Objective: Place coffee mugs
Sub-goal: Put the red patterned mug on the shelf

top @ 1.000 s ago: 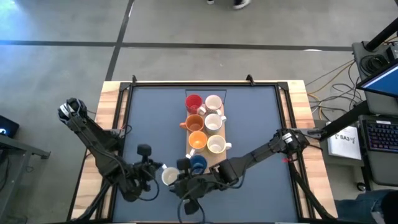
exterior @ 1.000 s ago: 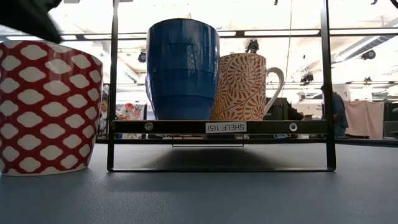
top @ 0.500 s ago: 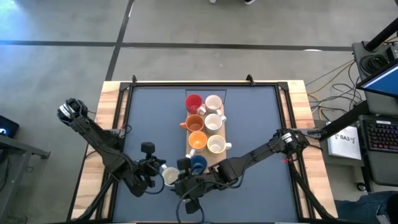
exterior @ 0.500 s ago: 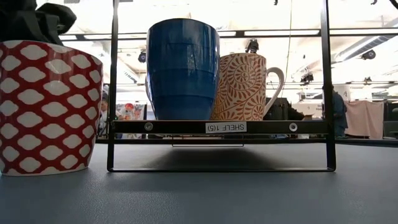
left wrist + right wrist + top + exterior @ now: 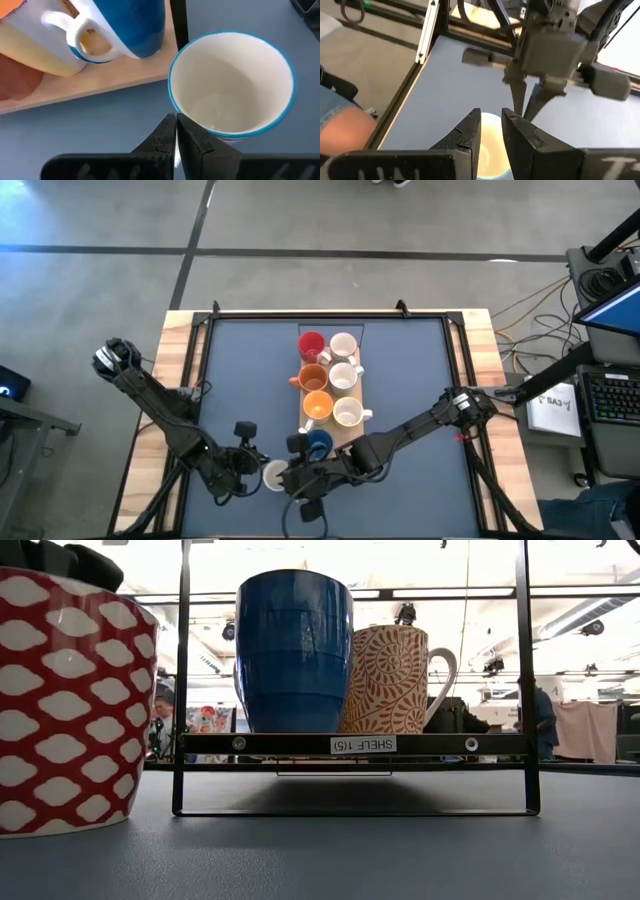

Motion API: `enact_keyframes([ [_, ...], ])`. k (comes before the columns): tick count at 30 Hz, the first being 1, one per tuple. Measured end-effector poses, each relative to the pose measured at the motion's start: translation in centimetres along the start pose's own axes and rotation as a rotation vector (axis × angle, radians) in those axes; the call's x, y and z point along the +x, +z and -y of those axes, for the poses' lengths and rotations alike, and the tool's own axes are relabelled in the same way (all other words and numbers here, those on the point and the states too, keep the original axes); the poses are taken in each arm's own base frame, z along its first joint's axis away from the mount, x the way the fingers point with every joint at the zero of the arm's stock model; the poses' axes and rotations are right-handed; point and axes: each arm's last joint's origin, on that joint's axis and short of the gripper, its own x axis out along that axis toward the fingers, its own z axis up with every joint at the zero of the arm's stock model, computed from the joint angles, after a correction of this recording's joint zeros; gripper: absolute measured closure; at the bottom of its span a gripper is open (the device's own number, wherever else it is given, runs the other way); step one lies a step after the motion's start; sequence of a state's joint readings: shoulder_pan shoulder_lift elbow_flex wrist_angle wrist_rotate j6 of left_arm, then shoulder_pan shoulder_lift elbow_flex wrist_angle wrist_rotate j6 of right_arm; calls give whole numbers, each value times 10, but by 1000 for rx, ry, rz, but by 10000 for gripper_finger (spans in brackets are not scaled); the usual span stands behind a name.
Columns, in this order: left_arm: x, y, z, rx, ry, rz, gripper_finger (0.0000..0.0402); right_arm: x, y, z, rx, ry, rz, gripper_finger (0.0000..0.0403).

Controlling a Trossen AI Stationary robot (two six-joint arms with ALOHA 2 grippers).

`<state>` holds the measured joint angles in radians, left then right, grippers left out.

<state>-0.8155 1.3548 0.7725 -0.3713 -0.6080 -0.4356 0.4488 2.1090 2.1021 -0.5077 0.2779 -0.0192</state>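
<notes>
Fingers of the left gripper [image 5: 176,131] sit pressed nearly together by the near rim of a white mug with a blue rim [image 5: 232,85], seemingly pinching its handle, though the contact itself is hidden. That mug, red-and-white patterned on the outside in the low view [image 5: 65,705], stands on the blue desk [image 5: 250,370] just off the near end of the wooden shelf board [image 5: 357,395], beside the blue mug [image 5: 318,442]. The right gripper [image 5: 490,131] hovers close by on the same mug, its fingers a narrow gap apart with the pale rim showing between them; whether they grip anything I cannot tell. On the board, two rows are already filled: a red mug [image 5: 311,344], two orange mugs [image 5: 314,378], and three white or cream mugs [image 5: 343,376], with the blue one at the near end. By my count seven mugs are placed and this patterned one is the last left to set, probably next to the blue. Every mug interior that shows looks empty. From desk height, the blue mug and an orange swirl-patterned mug [image 5: 392,680] stand on a black-framed rack labelled as a shelf [image 5: 355,744].
</notes>
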Motion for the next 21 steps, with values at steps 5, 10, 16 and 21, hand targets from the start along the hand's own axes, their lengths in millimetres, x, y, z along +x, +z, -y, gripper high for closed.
enact_keyframes([
  [5, -2, 4, 2, -13, -7, 9, 402, 0, -2, -3, -2, 55, -20, 326],
  [10, -2, 4, 2, -41, -13, 12, 402, -1, -2, -11, -6, 91, -18, 277],
  [16, 6, 4, 10, -77, -67, 8, 402, -6, -3, -27, -31, 110, -13, 214],
  [21, 14, 5, 18, -75, -123, 17, 402, -10, -3, -40, -31, 84, -10, 185],
])
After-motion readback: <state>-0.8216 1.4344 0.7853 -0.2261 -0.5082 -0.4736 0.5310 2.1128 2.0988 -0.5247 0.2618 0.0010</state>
